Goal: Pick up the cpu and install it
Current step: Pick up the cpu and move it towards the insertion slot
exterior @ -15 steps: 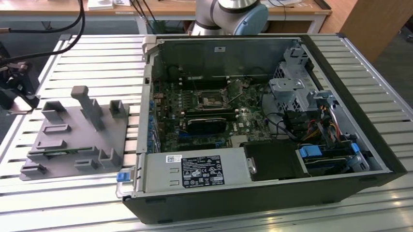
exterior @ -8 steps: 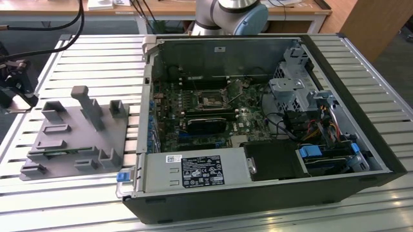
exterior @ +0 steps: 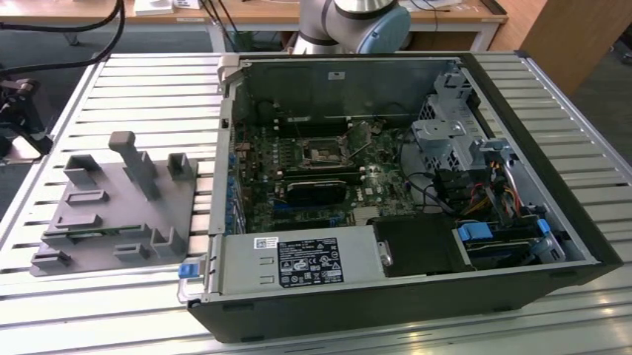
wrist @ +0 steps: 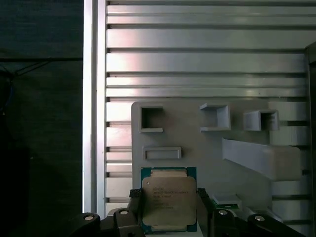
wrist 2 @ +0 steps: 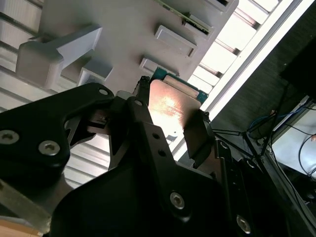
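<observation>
Cpu [wrist: 168, 205], silver top showing in both wrist views, is grasped on two opposite edges by the black hand [wrist: 169, 197], over the grey fixture plate [wrist: 207, 148] on the slatted tabletop [wrist: 197, 64].

One open computer case [exterior: 345, 74] lies on one slatted metal table [exterior: 129, 81]. At the exterior view's left is one grey holder tray [exterior: 103, 177] with one tall post [exterior: 133, 163]. In the first wrist view the tray carries three open box pockets [wrist: 151, 118] and one flat frame [wrist: 162, 153]. One green memory stick [exterior: 99, 235] lies in the tray. One gripper [wrist: 168, 215] shows two fingers [wrist: 134, 208], with one chip [wrist: 168, 197] between them. Inside the case are one empty socket [exterior: 324, 153] and one labelled power supply [exterior: 296, 262].
</observation>
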Controlling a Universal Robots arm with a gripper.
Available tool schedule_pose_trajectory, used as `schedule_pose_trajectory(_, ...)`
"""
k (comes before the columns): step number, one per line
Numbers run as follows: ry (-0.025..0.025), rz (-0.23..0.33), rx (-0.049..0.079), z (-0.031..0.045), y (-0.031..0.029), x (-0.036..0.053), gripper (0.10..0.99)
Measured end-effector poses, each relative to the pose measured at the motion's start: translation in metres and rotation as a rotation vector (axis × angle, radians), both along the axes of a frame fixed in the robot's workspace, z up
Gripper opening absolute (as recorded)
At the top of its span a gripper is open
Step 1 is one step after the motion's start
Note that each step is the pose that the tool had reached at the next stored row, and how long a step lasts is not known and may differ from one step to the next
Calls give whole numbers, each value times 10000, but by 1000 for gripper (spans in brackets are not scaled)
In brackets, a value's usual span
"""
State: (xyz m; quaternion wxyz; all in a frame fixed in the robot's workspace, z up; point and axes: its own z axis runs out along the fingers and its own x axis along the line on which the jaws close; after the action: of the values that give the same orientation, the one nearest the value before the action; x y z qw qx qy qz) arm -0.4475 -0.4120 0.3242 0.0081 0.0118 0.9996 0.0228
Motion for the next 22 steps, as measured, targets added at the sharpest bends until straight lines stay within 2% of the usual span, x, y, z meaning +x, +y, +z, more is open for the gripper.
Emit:
schedule_pose_trajectory(4, 0, -1, 1, 87, 8, 0, 525)
schedule_pose_trajectory(18, 0, 0, 1, 222, 14, 0, 525)
schedule_pose_trajectory(22, 0, -1, 1, 282, 14, 0, 525)
